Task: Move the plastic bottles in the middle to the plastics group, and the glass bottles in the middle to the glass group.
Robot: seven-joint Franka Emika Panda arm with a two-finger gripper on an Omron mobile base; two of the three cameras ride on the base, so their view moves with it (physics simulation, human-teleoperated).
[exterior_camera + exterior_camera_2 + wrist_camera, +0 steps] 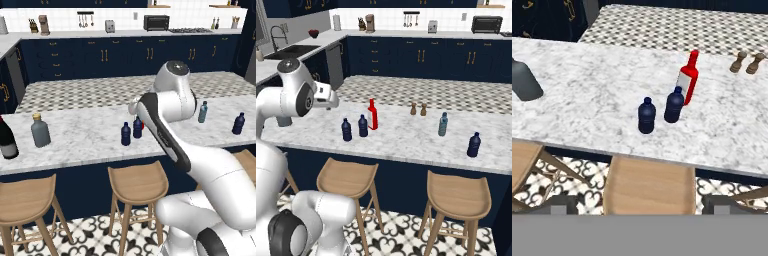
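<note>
Across the white marble table (pixel 587 95), every bottle is standing upright. At its left end, a tall dark wine bottle with a white label (pixel 6 140) is standing beside a squarish grey translucent bottle with a tan stopper (pixel 40 131). Mid-table, a slim red bottle with a white label (pixel 688 78) is standing just behind two small navy-blue plastic bottles (pixel 646 116). Well to the right, a pale teal bottle (pixel 443 124) and another navy bottle (pixel 474 145) are standing near each other. Claw fingers are standing apart, holding nothing.
</note>
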